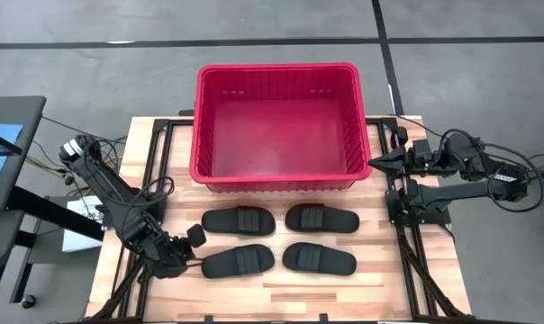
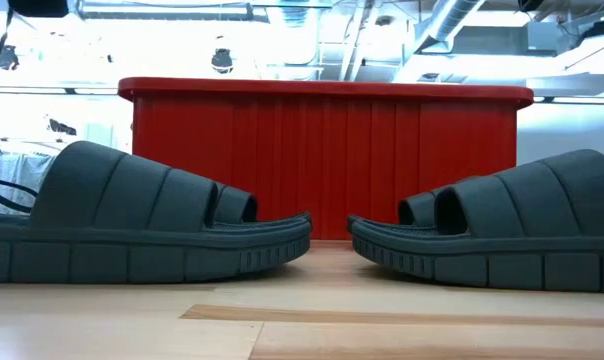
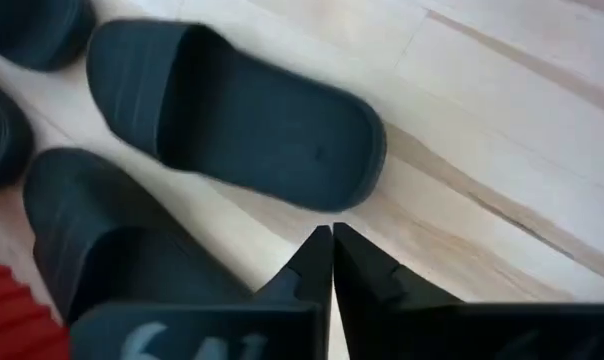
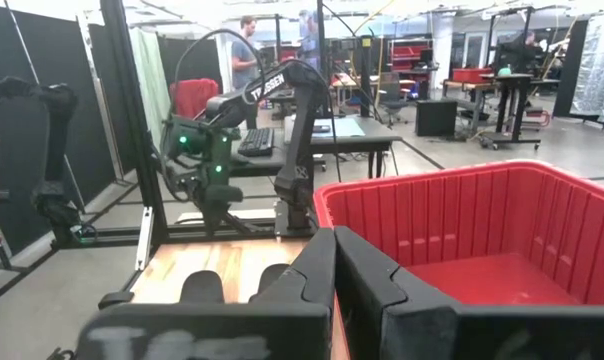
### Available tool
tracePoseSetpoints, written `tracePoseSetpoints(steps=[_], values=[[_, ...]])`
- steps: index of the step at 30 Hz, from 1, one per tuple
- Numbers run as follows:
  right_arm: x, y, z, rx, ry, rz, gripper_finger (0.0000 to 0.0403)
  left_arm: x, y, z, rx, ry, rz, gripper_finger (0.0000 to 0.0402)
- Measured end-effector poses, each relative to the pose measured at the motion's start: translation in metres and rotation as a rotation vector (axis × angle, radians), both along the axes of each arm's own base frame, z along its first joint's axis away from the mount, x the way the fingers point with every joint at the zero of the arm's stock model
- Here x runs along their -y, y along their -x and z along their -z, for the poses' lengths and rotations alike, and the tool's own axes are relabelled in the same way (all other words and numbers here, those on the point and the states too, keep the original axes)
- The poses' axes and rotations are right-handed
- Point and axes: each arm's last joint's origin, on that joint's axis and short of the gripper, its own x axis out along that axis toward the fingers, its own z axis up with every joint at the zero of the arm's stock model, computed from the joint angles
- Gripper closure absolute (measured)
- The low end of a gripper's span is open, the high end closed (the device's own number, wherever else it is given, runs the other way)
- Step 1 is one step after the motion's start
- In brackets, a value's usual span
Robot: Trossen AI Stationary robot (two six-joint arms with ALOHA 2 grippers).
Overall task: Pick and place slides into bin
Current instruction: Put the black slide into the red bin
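Four black slides lie flat on their soles on the wooden table in two rows: far left (image 1: 239, 220), far right (image 1: 321, 219), near left (image 1: 239, 261), near right (image 1: 319, 259). The red bin (image 1: 276, 126) stands behind them at the table's far side. My left gripper (image 1: 198, 263) is shut and points slanting down, just off the left end of the near left slide (image 3: 237, 115); its fingertips (image 3: 332, 240) hover over bare wood. My right gripper (image 4: 334, 240) is shut and level, beside the bin's right wall (image 1: 376, 162). The low view shows all four slides (image 2: 142, 215) (image 2: 502, 220) before the bin (image 2: 327, 160).
Black frame rails (image 1: 407, 243) run along both sides of the table. Bare wood (image 1: 281, 297) lies between the near slides and the table's near edge. In the right wrist view, people (image 4: 247, 45) and workbenches show in the room beyond the table.
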Motion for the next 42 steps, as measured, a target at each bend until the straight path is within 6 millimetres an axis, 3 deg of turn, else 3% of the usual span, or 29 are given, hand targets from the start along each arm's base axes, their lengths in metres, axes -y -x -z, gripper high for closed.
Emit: tracePoseSetpoints(steps=[11, 15, 20, 25, 31, 42], values=[[0.0, 0.0, 0.0, 0.0, 0.0, 0.0, 0.0403, 0.011, 0.005, 0.005, 0.106, -0.128, 0.22, 0.0264], [0.0, 0.0, 0.0, 0.0, 0.0, 0.0, 0.0403, 0.012, 0.008, 0.012, 0.103, -0.154, 0.324, 0.0235], [0.0, 0.0, 0.0, 0.0, 0.0, 0.0, 0.0403, 0.021, 0.009, 0.033, 0.149, -0.196, 0.433, 0.0228], [0.0, 0.0, 0.0, 0.0, 0.0, 0.0, 0.0403, 0.032, -0.002, 0.04, 0.259, -0.246, 0.378, 0.0228], [0.0, 0.0, 0.0, 0.0, 0.0, 0.0, 0.0403, 0.038, -0.005, 0.056, 0.186, -0.253, 0.389, 0.0228], [0.0, 0.0, 0.0, 0.0, 0.0, 0.0, 0.0403, 0.03, -0.009, 0.062, 0.091, -0.23, 0.368, 0.0228]])
